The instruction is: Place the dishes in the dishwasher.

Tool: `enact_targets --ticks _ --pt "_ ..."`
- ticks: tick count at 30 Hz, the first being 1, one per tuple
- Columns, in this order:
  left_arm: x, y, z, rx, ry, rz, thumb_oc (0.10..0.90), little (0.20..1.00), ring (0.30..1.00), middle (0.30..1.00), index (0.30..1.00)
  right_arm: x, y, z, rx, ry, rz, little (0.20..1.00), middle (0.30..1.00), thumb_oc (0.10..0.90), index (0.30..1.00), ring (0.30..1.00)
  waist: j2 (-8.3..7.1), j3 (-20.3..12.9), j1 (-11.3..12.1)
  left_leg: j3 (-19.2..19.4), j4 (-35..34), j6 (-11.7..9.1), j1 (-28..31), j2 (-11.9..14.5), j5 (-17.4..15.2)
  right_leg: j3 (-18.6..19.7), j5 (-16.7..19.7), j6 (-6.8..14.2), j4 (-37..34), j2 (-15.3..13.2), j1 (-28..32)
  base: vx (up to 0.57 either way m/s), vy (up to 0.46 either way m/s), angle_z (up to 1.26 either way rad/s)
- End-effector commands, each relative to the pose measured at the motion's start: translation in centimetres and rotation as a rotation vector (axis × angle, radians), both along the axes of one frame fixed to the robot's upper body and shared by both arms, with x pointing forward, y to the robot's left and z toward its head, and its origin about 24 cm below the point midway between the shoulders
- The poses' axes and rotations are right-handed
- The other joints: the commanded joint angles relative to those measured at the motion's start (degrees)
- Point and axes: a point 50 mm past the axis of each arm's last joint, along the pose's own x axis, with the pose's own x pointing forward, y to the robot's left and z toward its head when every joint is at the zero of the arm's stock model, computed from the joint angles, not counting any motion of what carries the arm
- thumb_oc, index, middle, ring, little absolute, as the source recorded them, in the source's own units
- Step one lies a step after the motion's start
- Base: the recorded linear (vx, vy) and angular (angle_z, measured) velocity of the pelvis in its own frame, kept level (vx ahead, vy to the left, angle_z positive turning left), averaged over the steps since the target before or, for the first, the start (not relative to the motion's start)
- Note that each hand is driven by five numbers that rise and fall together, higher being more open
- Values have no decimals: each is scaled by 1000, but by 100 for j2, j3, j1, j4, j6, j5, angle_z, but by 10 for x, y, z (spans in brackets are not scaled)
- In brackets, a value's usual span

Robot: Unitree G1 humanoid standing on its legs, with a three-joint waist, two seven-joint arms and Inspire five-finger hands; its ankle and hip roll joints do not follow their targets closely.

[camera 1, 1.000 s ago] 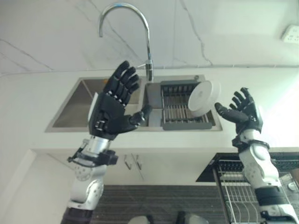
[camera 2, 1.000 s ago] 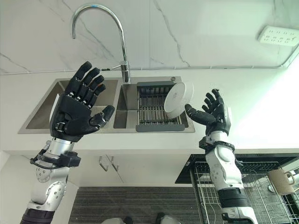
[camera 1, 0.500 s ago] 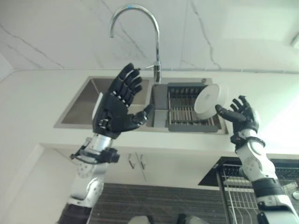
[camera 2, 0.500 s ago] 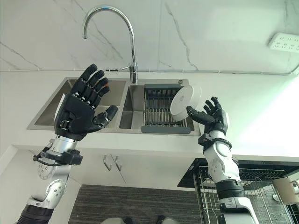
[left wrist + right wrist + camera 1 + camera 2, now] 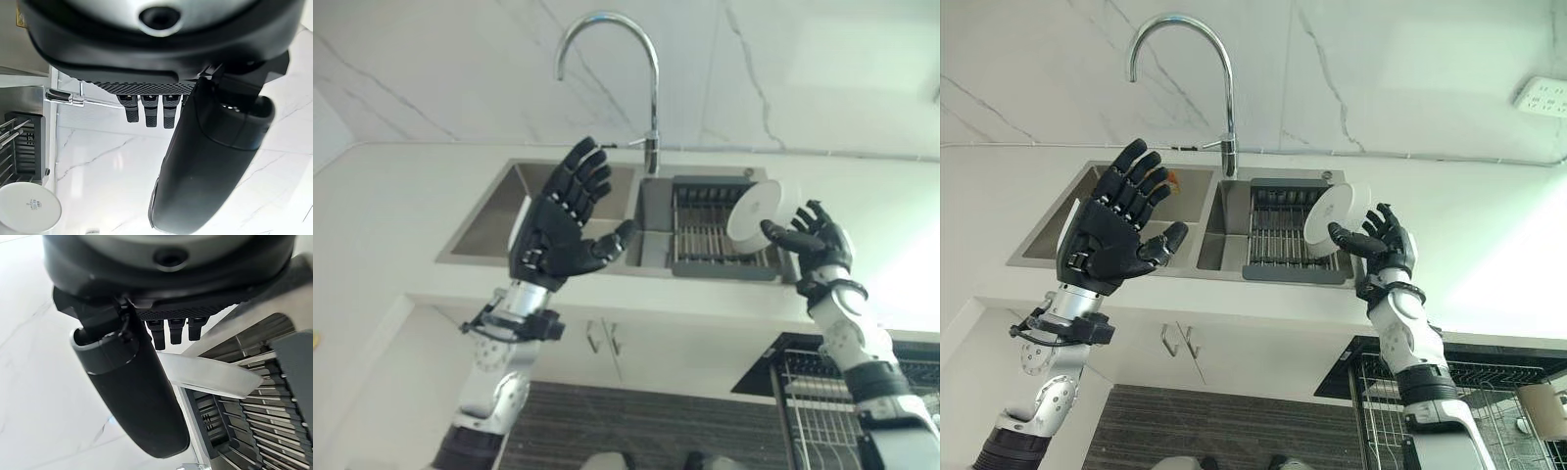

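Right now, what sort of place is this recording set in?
Most likely a kitchen: a double-basin steel sink set in a pale counter under a tall curved faucet, a drying rack holding a white plate, and a pulled-out dishwasher rack below.

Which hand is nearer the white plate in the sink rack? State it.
Right. The right hand is at the white plate, thumb and fingers either side of its rim. The left hand is raised open over the other basin, well apart from it.
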Motion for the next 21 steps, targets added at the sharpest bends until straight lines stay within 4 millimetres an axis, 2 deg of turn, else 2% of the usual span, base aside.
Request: enact_targets --ticks 1,21 --pt "1 -3 43 -17 -205 -42 800 900 900 900 900 20 -1 70 2 -246 36 900 900 800 900 900 -219 -460 80 -131 234 -387 53 179 -546 129 -338 670 -336 -172 586 0 0 0" --pt "4 2 38 -9 -154 -26 800 900 900 900 900 29 -16 70 116 -189 2 900 900 800 900 900 -226 -468 219 -192 234 -437 57 206 -485 2 -411 637 -336 -193 707 18 -1 3"
